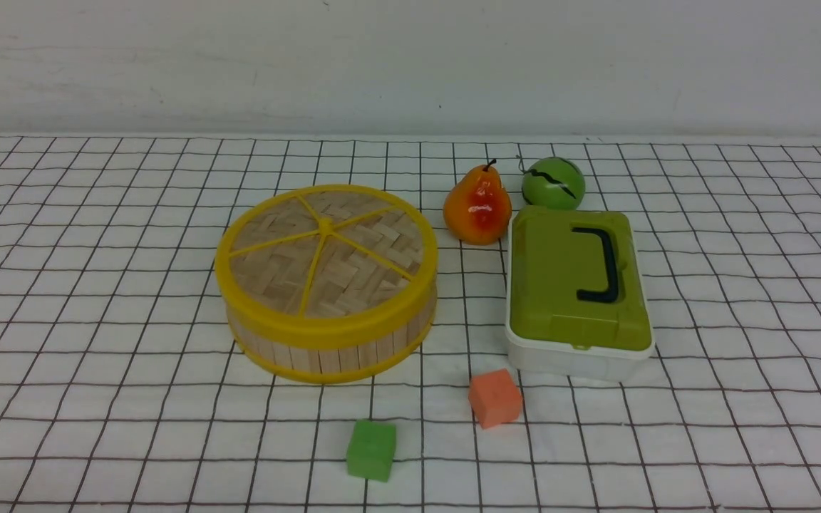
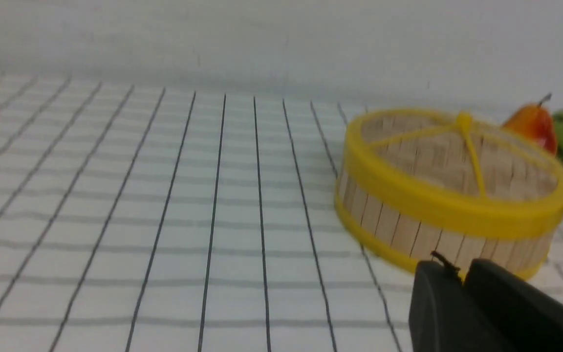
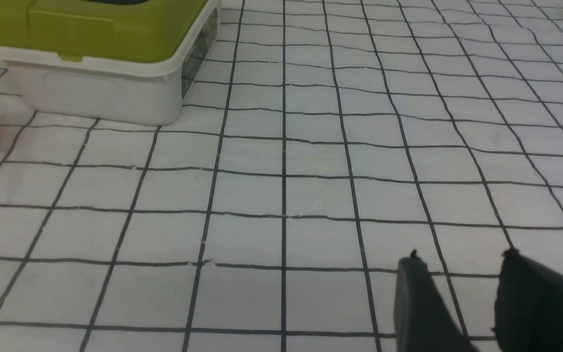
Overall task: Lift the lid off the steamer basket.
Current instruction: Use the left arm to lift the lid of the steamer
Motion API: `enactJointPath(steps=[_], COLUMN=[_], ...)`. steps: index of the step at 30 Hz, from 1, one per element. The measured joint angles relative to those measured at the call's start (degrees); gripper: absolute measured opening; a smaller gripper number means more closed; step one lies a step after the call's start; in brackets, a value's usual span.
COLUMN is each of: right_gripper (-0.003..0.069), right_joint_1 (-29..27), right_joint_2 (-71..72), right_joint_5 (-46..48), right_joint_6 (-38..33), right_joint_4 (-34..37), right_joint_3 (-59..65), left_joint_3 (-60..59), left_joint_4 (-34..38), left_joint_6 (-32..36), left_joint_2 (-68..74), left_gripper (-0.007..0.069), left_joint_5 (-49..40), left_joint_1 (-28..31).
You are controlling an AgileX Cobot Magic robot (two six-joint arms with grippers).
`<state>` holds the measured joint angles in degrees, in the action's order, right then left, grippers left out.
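The surface (image 1: 97,285) (white, black-gridded) carried the steamer basket (image 1: 325,350) left of centre and a white-and-green box (image 1: 574,363) to its right. A pear (image 1: 477,206) and a round green fruit (image 1: 553,183) sat behind the box. An orange cube (image 1: 495,397) and a green cube (image 1: 371,449) lay nearer the front.

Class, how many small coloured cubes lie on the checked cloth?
2. The orange cube sits in front of the green-lidded box; the green cube lies nearer the camera, in front of the steamer basket. More could be hidden inside.
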<state>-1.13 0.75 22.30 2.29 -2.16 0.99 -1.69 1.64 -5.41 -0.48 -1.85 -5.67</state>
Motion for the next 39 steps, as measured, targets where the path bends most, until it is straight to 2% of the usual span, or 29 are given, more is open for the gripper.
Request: enactJointPath(steps=[5, 8, 11, 12, 13, 14, 18, 20, 23, 24, 25, 31, 34, 38, 39], right_gripper=[0.0239, 0.0239, 0.0239, 0.0239, 0.0239, 0.0239, 0.0239, 0.0239, 0.0239, 0.0239, 0.0239, 0.0239, 0.0239, 0.0239, 0.0239], right_joint_1=[0.00, 0.00, 0.00, 0.00, 0.00, 0.00, 0.00, 0.00, 0.00, 0.00, 0.00, 0.00, 0.00, 0.00, 0.00], right_joint_2=[0.00, 0.00, 0.00, 0.00, 0.00, 0.00, 0.00, 0.00, 0.00, 0.00, 0.00, 0.00, 0.00, 0.00, 0.00], right_joint_5=[0.00, 0.00, 0.00, 0.00, 0.00, 0.00, 0.00, 0.00, 0.00, 0.00, 0.00, 0.00, 0.00, 0.00, 0.00], right_joint_6=[0.00, 0.00, 0.00, 0.00, 0.00, 0.00, 0.00, 0.00, 0.00, 0.00, 0.00, 0.00, 0.00, 0.00, 0.00], right_joint_4=[0.00, 0.00, 0.00, 0.00, 0.00, 0.00, 0.00, 0.00, 0.00, 0.00, 0.00, 0.04, 0.04, 0.04, 0.04], right_joint_3=[0.00, 0.00, 0.00, 0.00, 0.00, 0.00, 0.00, 0.00, 0.00, 0.00, 0.00, 0.00, 0.00, 0.00, 0.00], left_joint_3=[0.00, 0.00, 0.00, 0.00, 0.00, 0.00, 0.11, 1.03, 6.94, 12.50, 14.46, 32.63, 36.43, 39.83, 42.48], left_joint_4=[0.00, 0.47, 1.14, 1.15, 1.38, 1.40, 2.26, 2.41, 2.28, 1.51, 1.24, -4.77, -7.26, -3.54, 3.59], left_joint_6=[-0.25, -3.84, -10.95, -11.46, -16.17, -16.68, -26.30, -27.87, -29.33, -29.15, -28.90, -25.44, -24.58, -20.96, -13.47], left_joint_2=[0.00, 0.00, 0.00, 0.00, 0.00, 0.00, 0.00, 0.00, 0.69, 3.34, 4.65, 23.83, 32.48, 42.32, 47.80], left_gripper=[0.0076, 0.0076, 0.0082, 0.0082, 0.0083, 0.0083, 0.0083, 0.0078, 0.0018, -0.0013, -0.0013, -0.0013, -0.0013, -0.0013, -0.0013], left_joint_5=[8.06, 12.68, 13.80, 13.81, 13.93, 14.00, 16.84, 15.86, 9.72, 4.65, 2.70, -22.22, -29.28, -32.84, -33.01], left_joint_1=[0.00, 0.00, 0.00, 0.00, 0.00, 0.00, 0.00, 0.00, 0.00, 0.00, 0.00, 0.00, 0.00, -0.66, -2.74])
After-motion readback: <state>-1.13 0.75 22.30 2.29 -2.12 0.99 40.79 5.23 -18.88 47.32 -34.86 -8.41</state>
